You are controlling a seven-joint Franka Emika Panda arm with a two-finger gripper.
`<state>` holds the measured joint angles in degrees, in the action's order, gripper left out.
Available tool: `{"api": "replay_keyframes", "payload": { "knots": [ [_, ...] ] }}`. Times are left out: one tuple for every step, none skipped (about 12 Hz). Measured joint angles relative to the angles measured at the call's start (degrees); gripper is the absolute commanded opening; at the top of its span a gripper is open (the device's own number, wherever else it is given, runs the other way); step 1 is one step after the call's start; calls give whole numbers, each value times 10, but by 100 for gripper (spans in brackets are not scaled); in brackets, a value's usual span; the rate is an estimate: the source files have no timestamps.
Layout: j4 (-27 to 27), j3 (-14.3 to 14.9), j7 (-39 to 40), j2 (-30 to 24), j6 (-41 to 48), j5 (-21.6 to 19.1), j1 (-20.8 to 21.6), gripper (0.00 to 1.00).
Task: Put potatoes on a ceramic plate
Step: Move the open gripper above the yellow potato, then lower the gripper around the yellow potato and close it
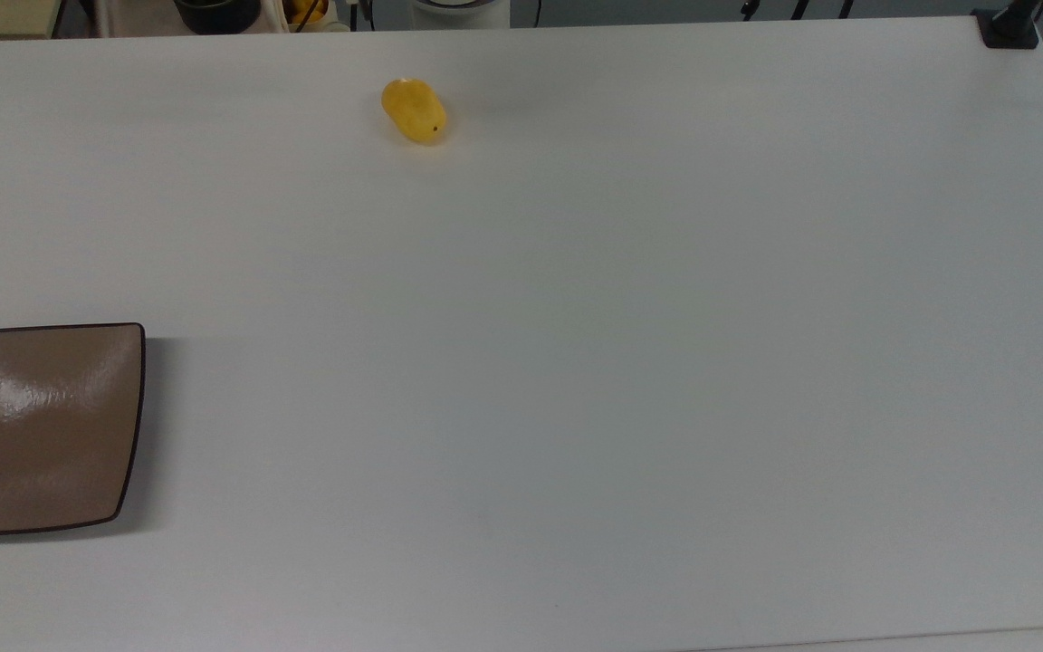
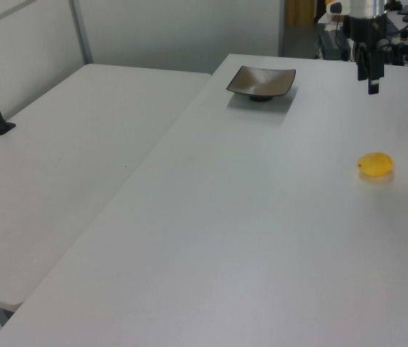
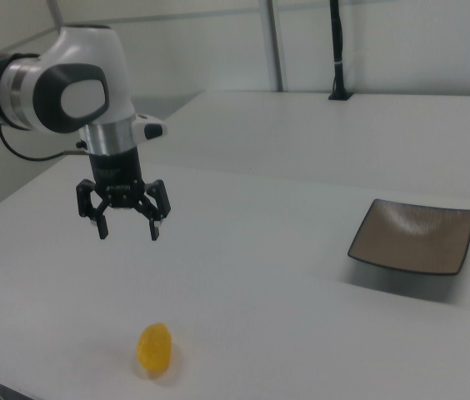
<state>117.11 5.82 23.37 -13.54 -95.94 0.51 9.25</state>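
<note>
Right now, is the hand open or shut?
Open: in the right view the hand hangs above the table with its fingers spread, holding nothing.

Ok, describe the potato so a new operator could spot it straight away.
Start at the white table, then go to its far edge near the top view's top. The potato lies there alone, well apart from the brown square plate at the top view's left edge. It is the small, bright yellow oval.

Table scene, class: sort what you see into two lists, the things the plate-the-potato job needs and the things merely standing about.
Needed for the job:
- potato, lying on the table
- plate, bare, apart from the potato
- gripper, open, above the table

Standing about:
- black post on the far table
- dark clamp at the table corner
</note>
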Motion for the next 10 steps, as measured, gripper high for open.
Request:
{"api": "replay_keyframes", "payload": {
  "knots": [
    [23,0,8,0,-17,3,0,100],
    [45,0,10,0,-36,9,0,100],
    [69,0,11,0,-57,15,0,100],
    [91,0,11,0,-79,19,0,100],
    [112,0,11,0,-102,21,0,100],
    [131,0,11,0,-123,21,-1,100],
    [150,0,11,0,-146,22,-1,100],
    [171,0,11,1,-172,25,-1,100],
    [189,0,11,2,-194,28,-1,100],
    [203,0,11,6,-208,32,-1,100]
  ]
}}
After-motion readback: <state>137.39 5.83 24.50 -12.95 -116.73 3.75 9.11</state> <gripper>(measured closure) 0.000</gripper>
